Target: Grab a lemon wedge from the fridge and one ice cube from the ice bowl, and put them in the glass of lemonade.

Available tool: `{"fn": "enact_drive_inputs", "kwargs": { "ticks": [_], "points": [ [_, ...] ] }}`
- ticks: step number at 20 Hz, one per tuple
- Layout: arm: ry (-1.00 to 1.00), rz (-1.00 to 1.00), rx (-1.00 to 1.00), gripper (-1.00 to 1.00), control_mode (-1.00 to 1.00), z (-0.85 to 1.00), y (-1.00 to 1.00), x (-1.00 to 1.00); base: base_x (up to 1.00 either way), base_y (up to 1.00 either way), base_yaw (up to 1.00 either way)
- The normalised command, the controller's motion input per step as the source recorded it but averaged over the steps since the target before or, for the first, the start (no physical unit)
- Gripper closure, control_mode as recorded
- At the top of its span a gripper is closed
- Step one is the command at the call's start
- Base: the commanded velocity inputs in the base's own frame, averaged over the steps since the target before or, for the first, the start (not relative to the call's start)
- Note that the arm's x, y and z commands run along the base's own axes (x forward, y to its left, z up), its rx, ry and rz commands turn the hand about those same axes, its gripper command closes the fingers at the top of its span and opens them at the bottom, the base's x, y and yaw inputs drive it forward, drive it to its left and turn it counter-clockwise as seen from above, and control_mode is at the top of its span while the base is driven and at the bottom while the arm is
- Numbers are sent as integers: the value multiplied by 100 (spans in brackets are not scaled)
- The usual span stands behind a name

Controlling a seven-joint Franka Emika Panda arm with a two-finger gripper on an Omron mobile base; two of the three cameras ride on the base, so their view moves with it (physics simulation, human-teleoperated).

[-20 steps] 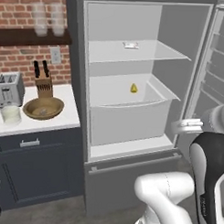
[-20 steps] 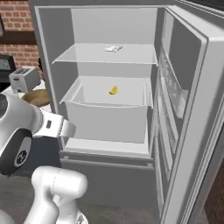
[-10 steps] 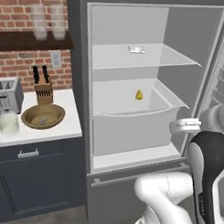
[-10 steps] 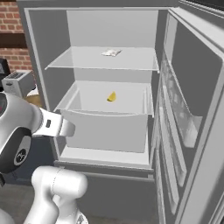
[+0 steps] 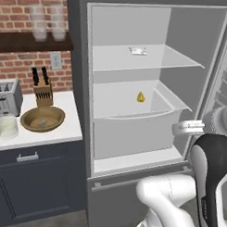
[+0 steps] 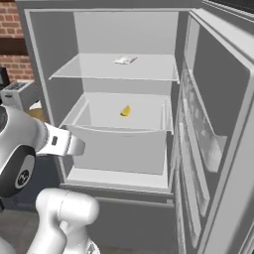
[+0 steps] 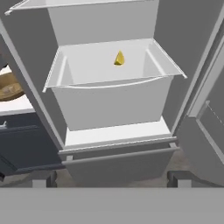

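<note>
- The fridge (image 5: 137,23) stands open, its door swung wide to the right, white shelf and drawer bare to see.
- The wedge (image 5: 140,97) lies on the clear shelf over the closed white drawer (image 5: 133,130), toward the back wall and a little right of centre in the left base view; in the hand view it sits at about 12 o'clock (image 7: 119,58), in the right base view near the drawer's middle (image 6: 126,110).
- A flat white packet (image 5: 137,51) rests on the next shelf (image 5: 149,58) up, at roughly 12 o'clock from the wedge.
- The arm (image 5: 210,183) rises at the lower right of the left base view, elbow bent high, its white forearm reaching level toward the fridge front.
- The hand (image 7: 111,179) is released, its two dark fingertips (image 7: 177,178) set far apart at the bottom of the hand view, nothing between them.
- It points at the fridge from outside, well apart from the wedge, looking slightly down toward the drawer.
- On the counter (image 5: 63,132) left of the fridge sits the bowl (image 5: 42,119), at about 9 o'clock from the drawer; a small pale thing inside it is too faint to name.
- The lemonade (image 5: 6,126) stands just left of the bowl, near the counter's front edge.
- Behind them are a toaster (image 5: 5,96) and a knife block (image 5: 42,90); two tall glasses (image 5: 48,21) stand on a dark wall shelf above.
</note>
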Motion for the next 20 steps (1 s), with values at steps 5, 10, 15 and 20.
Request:
{"fn": "enact_drive_inputs", "kwargs": {
  "ticks": [5, 10, 15, 20],
  "points": [
    [0, 0, 0, -100, 100, 0, 0, 0, 48, -19, 0],
    [0, 0, 0, -100, 100, 0, 0, 0, 24, -27, 0],
    [0, 0, 0, -100, 100, 0, 0, 0, 17, -31, 0],
    [0, 0, 0, -100, 100, 0, 0, 0, 37, -25, 0]
  ]
}}
